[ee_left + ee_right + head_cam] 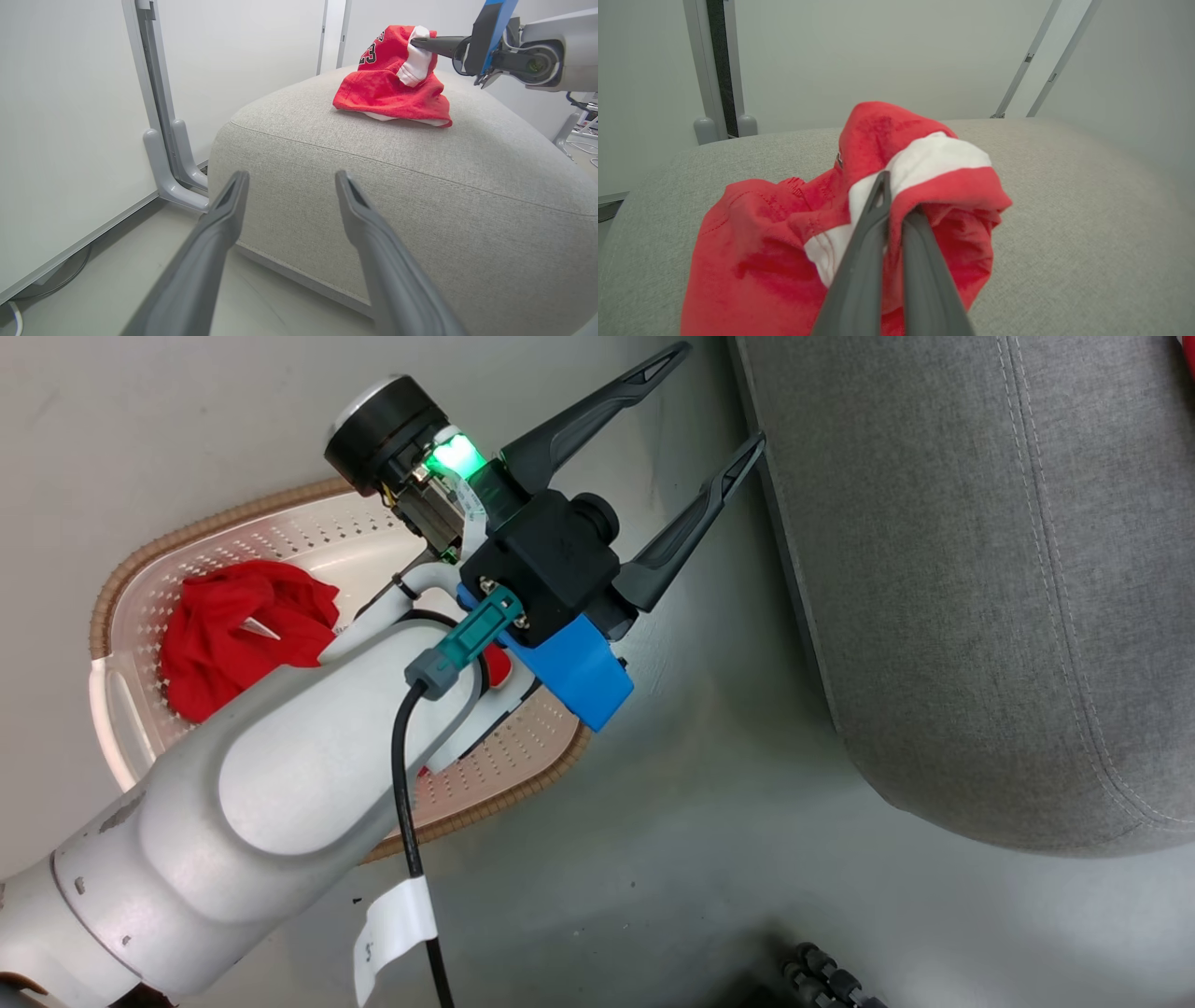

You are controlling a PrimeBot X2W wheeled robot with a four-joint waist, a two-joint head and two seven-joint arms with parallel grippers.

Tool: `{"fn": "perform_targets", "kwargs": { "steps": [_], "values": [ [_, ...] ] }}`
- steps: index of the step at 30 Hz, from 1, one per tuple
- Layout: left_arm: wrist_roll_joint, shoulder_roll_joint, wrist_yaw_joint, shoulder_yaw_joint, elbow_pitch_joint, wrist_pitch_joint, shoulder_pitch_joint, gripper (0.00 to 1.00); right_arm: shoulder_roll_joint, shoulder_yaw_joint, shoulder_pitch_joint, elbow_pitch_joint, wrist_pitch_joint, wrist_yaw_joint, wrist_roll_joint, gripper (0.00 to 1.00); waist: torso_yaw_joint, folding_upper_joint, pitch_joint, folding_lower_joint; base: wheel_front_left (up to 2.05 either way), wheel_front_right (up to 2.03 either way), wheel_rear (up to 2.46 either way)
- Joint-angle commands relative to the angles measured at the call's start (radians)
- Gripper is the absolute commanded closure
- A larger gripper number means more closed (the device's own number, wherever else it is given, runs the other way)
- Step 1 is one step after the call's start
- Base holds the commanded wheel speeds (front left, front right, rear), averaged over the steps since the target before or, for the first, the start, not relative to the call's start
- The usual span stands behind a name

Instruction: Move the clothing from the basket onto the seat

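A crumpled red garment (243,635) lies in the cream perforated basket (187,537) on the floor, partly hidden by my left forearm. My left gripper (719,397) is open and holds nothing, hanging above the floor between the basket and the grey seat (980,569); in the left wrist view the left gripper (290,176) faces the seat's (373,196) side. A second red garment with a white panel (392,88) rests on top of the seat, partly lifted. My right gripper (896,196) is shut on its red and white fold (924,158), just above the cushion (1064,210).
A grey metal post with rounded feet (173,154) stands against white wall panels left of the seat. A cable (70,275) runs along the wall's base. A black ridged part (831,980) sits at the bottom edge of the head view. Bare grey floor separates basket and seat.
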Motion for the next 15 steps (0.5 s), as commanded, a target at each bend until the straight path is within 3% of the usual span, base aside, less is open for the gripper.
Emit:
{"fn": "perform_targets", "kwargs": {
  "steps": [1,7,15],
  "values": [
    [-0.002,0.001,0.006,-0.001,0.003,-0.010,-0.013,0.00,0.000,-0.012,0.016,-0.002,-0.004,0.000,0.010,0.00,0.005,-0.0001,-0.009,-0.0001,0.00,0.00,0.00],
    [-0.013,-0.015,0.011,0.001,0.024,-0.046,0.018,0.00,0.017,-0.035,0.106,-0.078,-0.004,0.000,0.002,0.00,0.015,-0.0001,-0.064,-0.0001,0.00,0.00,0.00],
    [-0.058,-0.047,0.028,0.054,0.089,-0.103,0.118,0.00,0.071,-0.049,0.338,-0.256,-0.004,0.000,-0.031,0.00,0.034,-0.0001,-0.239,-0.0001,0.00,0.00,0.00]
  ]
}}
